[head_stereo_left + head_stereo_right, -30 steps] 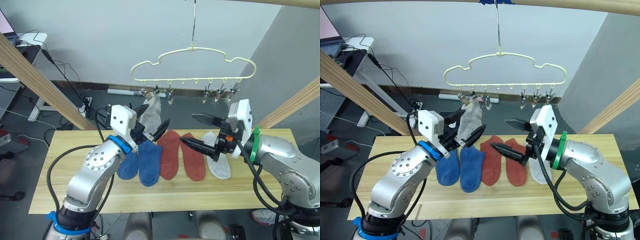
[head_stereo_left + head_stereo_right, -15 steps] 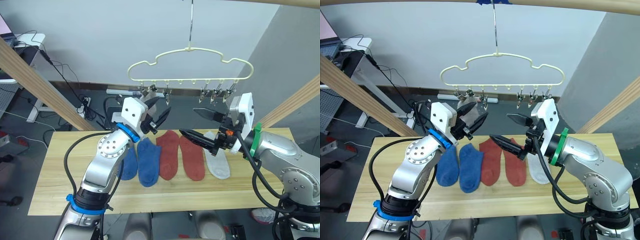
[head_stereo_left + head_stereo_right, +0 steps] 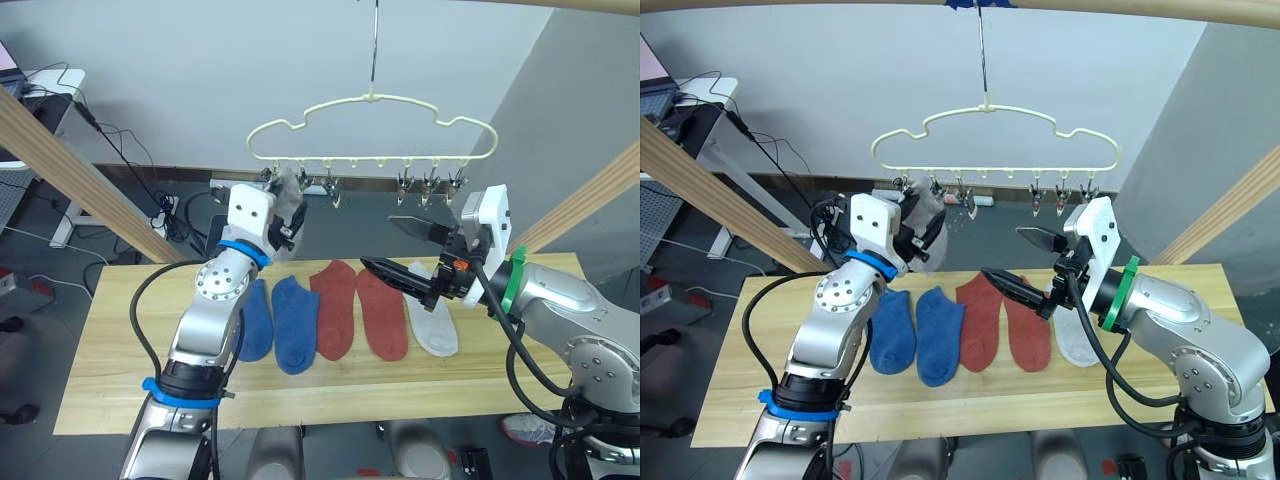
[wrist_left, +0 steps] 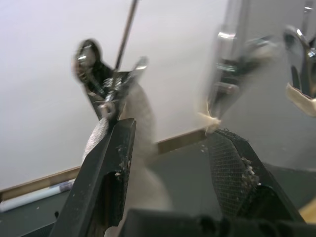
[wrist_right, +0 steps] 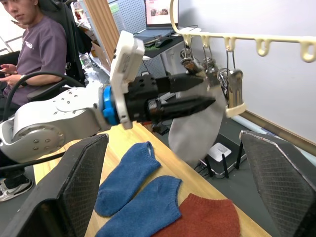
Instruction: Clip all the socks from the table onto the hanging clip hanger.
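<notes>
Socks on the table (image 3: 120,390) number five: two blue socks (image 3: 276,322), two rust red socks (image 3: 357,320) and one grey sock (image 3: 432,322), side by side. A second grey sock (image 3: 927,203) hangs from a clip at the left end of the clip hanger (image 3: 370,100). The left gripper (image 3: 921,228) is raised beside that hanging sock, fingers parted around it. The right gripper (image 3: 392,246) hovers above the red socks, fingers spread wide, holding nothing.
</notes>
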Controlling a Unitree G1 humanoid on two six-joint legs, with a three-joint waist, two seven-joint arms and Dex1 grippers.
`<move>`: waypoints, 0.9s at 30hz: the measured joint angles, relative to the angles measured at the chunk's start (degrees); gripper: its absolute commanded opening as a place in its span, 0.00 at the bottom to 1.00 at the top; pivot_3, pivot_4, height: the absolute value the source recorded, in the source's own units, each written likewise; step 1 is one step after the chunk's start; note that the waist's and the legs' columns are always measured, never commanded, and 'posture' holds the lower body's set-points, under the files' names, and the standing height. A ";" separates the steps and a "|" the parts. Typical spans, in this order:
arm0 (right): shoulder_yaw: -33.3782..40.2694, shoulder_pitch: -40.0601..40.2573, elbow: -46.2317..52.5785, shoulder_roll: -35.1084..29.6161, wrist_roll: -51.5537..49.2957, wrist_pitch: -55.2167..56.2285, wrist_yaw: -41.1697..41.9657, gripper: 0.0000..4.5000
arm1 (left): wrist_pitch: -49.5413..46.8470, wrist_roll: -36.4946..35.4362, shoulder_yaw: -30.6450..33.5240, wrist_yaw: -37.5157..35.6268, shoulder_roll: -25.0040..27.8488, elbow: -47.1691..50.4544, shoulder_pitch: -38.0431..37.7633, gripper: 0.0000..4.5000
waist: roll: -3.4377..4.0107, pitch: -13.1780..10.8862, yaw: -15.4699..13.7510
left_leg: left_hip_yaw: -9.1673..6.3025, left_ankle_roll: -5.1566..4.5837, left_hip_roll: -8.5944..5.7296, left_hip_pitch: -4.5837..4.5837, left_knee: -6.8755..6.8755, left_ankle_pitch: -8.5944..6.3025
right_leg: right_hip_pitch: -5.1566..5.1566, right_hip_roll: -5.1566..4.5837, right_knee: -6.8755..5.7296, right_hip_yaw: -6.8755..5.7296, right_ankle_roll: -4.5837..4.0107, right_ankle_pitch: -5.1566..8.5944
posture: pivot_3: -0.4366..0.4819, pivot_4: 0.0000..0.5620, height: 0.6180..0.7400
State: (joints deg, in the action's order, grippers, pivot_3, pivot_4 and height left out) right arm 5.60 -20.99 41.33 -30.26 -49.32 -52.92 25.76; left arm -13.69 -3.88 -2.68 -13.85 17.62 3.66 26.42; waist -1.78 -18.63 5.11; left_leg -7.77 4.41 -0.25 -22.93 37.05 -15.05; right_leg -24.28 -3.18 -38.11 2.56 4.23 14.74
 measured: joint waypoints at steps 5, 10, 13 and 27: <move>0.00 -0.01 0.00 -0.16 -0.42 0.12 -0.29 1.00 | 1.27 -0.59 0.85 -0.87 -1.30 -0.96 1.42 0.55 | 0.00 0.00 -0.02 | 0.00 0.00 0.00 0.00 -0.01 0.00 | 0.00 0.00 0.01 0.00 0.00 0.00 | 0.28 0.55 1.00; -0.02 -0.01 0.00 -0.57 -1.13 0.14 -0.67 1.00 | 1.78 -2.18 0.84 -3.43 -2.23 -0.96 1.41 0.55 | 0.00 0.00 -0.02 | 0.00 0.00 0.00 0.01 0.00 0.00 | 0.00 0.00 -0.02 0.00 0.00 0.00 | 0.28 0.55 1.00; -0.02 -0.01 0.00 -1.11 -1.41 0.16 -0.75 1.00 | 1.88 -3.10 0.94 -4.46 -2.54 -0.95 1.36 0.55 | 0.00 0.00 -0.01 | 0.00 0.00 0.00 0.01 0.00 0.00 | 0.00 0.00 -0.03 0.00 0.00 0.00 | 0.28 0.54 1.00; -0.15 -0.04 0.20 -1.40 -1.51 1.04 -0.90 1.00 | 3.81 -6.12 3.23 -4.76 -4.75 0.32 1.68 0.55 | 0.00 0.00 0.03 | 0.01 0.00 0.00 0.01 0.01 0.00 | 0.00 0.00 -0.02 0.00 0.00 -0.01 | 0.26 0.55 1.00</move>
State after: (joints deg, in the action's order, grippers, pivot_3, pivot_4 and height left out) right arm 5.45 -21.02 41.53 -31.66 -50.83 -51.88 24.86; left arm -9.88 -10.00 0.55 -18.61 12.87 3.98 28.10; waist -1.78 -18.62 5.14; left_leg -7.76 4.42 -0.25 -22.93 37.06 -15.05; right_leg -24.28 -3.18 -38.13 2.56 4.23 14.74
